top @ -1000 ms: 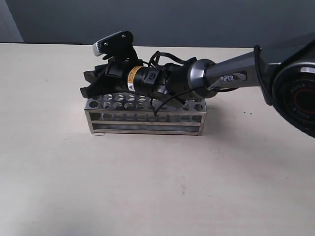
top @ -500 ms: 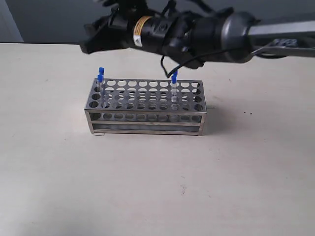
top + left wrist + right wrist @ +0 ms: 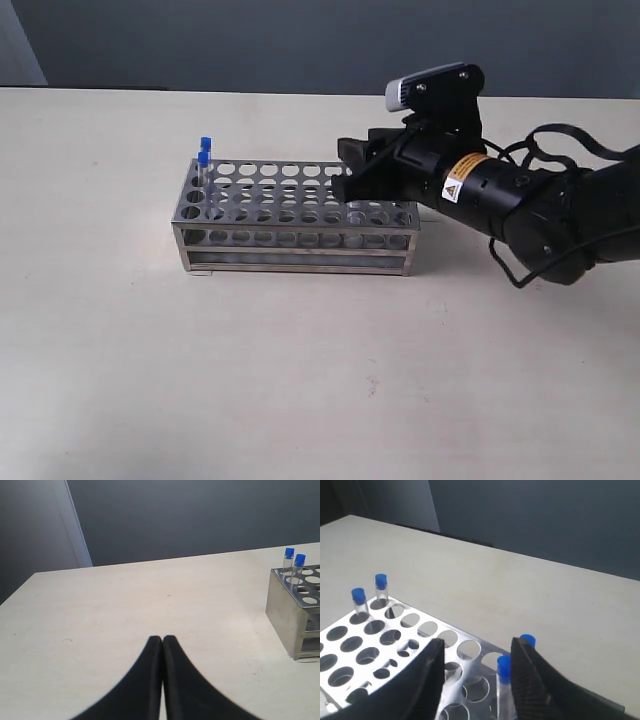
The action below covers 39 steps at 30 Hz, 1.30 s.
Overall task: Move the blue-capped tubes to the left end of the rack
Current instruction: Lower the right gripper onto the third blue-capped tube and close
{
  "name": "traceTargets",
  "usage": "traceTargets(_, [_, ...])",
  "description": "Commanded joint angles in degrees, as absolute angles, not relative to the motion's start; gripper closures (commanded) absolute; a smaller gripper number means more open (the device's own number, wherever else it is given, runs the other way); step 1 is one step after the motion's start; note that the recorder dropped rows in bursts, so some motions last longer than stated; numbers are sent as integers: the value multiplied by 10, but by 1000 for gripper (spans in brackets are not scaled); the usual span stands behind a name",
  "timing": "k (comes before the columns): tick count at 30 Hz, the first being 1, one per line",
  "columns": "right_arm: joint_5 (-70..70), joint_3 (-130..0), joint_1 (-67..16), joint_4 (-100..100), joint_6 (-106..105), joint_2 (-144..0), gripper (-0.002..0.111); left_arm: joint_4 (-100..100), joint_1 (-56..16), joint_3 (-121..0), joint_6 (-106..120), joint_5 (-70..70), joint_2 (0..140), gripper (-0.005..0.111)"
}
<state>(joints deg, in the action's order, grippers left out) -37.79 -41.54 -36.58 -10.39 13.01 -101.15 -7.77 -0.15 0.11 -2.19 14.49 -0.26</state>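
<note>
At the left end of the rack (image 3: 300, 238), 2 blue-capped tubes (image 3: 205, 144) stand upright in neighbouring holes at the back corner. 2 more blue-capped tubes (image 3: 504, 666) stand near the right end, just beside 1 finger of the right gripper (image 3: 477, 645), whose jaws are partly open above those holes. In the outside camera its body hides them. Beyond the rack's left end, the left gripper (image 3: 162, 641) hangs over the table (image 3: 125, 600), fingers pressed together, holding nothing.

A pale beige tabletop (image 3: 300, 400) meets a dark grey wall (image 3: 300, 40) behind it.
</note>
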Motion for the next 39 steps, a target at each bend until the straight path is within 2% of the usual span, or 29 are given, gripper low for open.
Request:
traceTargets(1, [-399, -408, -361, -95, 101, -1026, 66, -78, -5, 0, -24, 137, 0, 106])
traceTargets(16, [-489, -411, -361, -43, 92, -1106, 66, -78, -5, 0, -24, 137, 0, 106])
traceTargets(39, [-456, -455, -361, -48, 103, -1135, 68, -78, -5, 0, -24, 137, 0, 106])
